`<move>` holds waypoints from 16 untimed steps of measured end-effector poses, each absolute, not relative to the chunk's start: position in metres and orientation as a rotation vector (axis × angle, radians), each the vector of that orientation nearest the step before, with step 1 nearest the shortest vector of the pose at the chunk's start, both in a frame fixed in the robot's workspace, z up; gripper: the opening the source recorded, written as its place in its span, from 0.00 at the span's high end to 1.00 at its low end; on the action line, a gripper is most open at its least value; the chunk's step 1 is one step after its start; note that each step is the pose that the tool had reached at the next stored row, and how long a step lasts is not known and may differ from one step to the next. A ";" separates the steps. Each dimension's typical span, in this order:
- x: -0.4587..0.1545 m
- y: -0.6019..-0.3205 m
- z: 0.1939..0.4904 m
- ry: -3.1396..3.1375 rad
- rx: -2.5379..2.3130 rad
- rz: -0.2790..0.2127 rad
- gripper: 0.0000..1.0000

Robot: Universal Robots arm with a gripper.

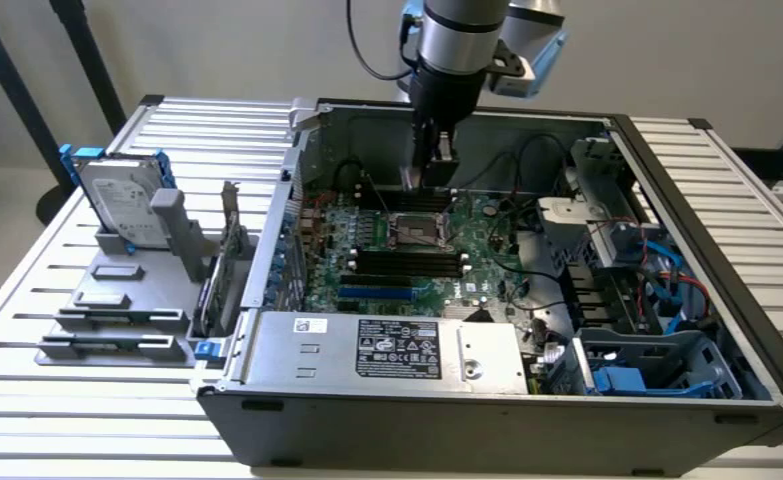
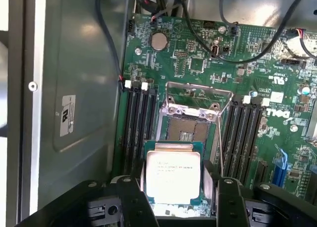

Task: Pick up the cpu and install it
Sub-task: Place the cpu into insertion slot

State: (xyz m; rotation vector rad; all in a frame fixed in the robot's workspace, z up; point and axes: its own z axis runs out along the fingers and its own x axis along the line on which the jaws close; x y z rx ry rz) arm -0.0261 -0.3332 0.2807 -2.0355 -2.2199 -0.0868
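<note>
— Tool [image 2: 174, 187]: what has it got?

— The cpu [image 2: 173, 173]. The jaws stand fairly wide but are closed on it, gripping two opposite edges. The silver lid faces up with its lettering showing.

— And where is the cpu against the socket?

— The socket [image 2: 187, 130] lies just ahead of the chip, out beyond the tool's tip, and apart from it. The cpu is not seated. It hangs flat above the board [image 2: 198, 63], and I'd judge it a little higher than the socket. The contact field is bare, and the metal frame [image 2: 193, 107] looks raised at the far end.

— Long axis? Squareness?

— The chip is close to square, so there is no real long axis. Its edges run about parallel with the socket's edges and with the slots [image 2: 141, 128] on either side. By my reading the sideways offset is small. The gap runs mostly along the line of the slots, and downward.

— Arm pose?

— In the exterior view the arm [image 1: 451, 50] drops near vertical into the open case [image 1: 498, 430], wrist pointing straight down. The tool tip is over the board at the socket's far edge. The case lies on its side on the table [image 1: 44, 310].
</note>
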 end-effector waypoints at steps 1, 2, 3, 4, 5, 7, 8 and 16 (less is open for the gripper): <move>-0.026 -0.333 0.280 -2.206 -2.052 -0.088 0.45; -0.026 -0.333 0.279 -2.192 -2.068 -0.089 0.45; -0.026 -0.333 0.279 -2.179 -2.083 -0.089 0.45; -0.026 -0.333 0.279 -2.167 -2.098 -0.089 0.45; -0.026 -0.333 0.278 -2.157 -2.111 -0.088 0.45; -0.026 -0.333 0.278 -2.139 -2.137 -0.082 0.45; -0.026 -0.333 0.278 -2.133 -2.149 -0.078 0.45; -0.026 -0.333 0.273 -2.119 -2.217 -0.030 0.45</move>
